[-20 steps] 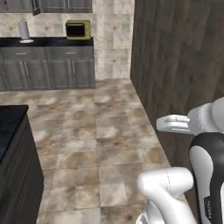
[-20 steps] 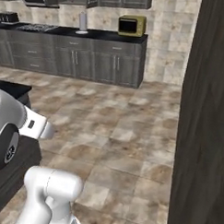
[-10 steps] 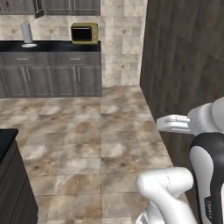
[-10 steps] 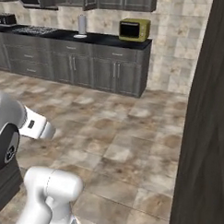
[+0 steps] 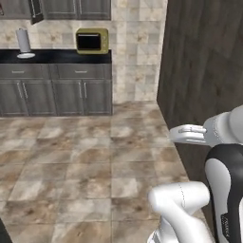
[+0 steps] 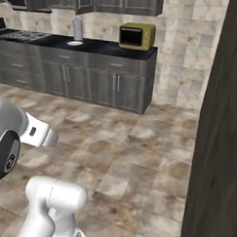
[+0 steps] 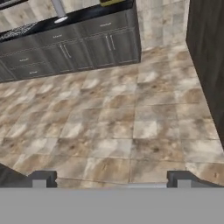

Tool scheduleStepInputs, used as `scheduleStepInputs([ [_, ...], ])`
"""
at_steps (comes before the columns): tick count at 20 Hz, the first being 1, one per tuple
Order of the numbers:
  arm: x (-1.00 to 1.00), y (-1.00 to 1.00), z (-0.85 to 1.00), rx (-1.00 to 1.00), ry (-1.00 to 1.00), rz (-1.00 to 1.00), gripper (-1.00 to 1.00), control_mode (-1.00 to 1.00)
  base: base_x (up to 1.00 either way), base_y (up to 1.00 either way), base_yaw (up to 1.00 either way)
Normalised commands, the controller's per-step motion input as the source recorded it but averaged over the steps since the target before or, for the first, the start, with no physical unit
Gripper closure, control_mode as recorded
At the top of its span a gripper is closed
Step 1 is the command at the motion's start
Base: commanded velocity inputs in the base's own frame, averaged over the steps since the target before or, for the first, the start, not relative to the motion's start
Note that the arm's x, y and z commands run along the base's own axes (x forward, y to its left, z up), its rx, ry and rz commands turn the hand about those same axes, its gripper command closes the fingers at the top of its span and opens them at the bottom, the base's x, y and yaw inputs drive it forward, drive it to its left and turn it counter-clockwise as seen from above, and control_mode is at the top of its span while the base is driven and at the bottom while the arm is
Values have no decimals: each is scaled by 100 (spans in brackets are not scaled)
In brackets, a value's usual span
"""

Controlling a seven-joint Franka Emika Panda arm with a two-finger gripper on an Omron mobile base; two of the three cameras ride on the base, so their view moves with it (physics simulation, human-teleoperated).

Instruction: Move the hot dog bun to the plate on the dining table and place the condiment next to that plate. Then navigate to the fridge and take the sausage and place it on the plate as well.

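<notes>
1. At the right edge of the left base view a side wall rises as a tall dark grey slab, running from the top of the frame down behind the white arm in the lower right
2. In the right base view the same wall [image 6: 219,144] fills the right side as a dark panel from top to bottom, with brown-and-cream floor tiles [image 6: 139,145] spreading to its left
3. In the hand view the gripper [image 7: 109,178] shows at the bottom of the frame, its two dark fingertips [image 7: 43,178] standing far apart, one at lower left and one at lower right
4. The jaws stand spread wide with nothing between them; bare floor tiles lie in the gap
5. The wall stands in the upper right of the hand view, well off to the right of the jaws and apart from them, its dark side meeting the floor along a slanting line
6. Across the upper left of the hand view runs a row of grey cabinets [image 7: 78,48] under a black counter
7. In the left base view a yellow microwave [image 5: 92,41] sits on that counter at top centre, with a pale paper towel roll [image 5: 23,42] standing near the upper left
8. In the right base view the microwave [image 6: 137,36] is at top centre, and the roll [image 6: 77,30] stands to its left on the counter
</notes>
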Motion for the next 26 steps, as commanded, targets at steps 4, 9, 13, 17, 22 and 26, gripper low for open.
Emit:
scheduleStepInputs([
  [4,0,0,0,0,0,0,-100,100,100,0,7],
  [9,0,0,0,0,0,0,-100,100,100,41,1],
  [13,0,0,0,0,0,0,-100,100,99,57,0],
  [17,0,0,0,0,0,0,-100,100,96,48,1],
  [22,0,0,0,0,0,0,-100,100,100,49,5],
  [26,0,0,0,0,0,0,-100,100,100,60,8],
])
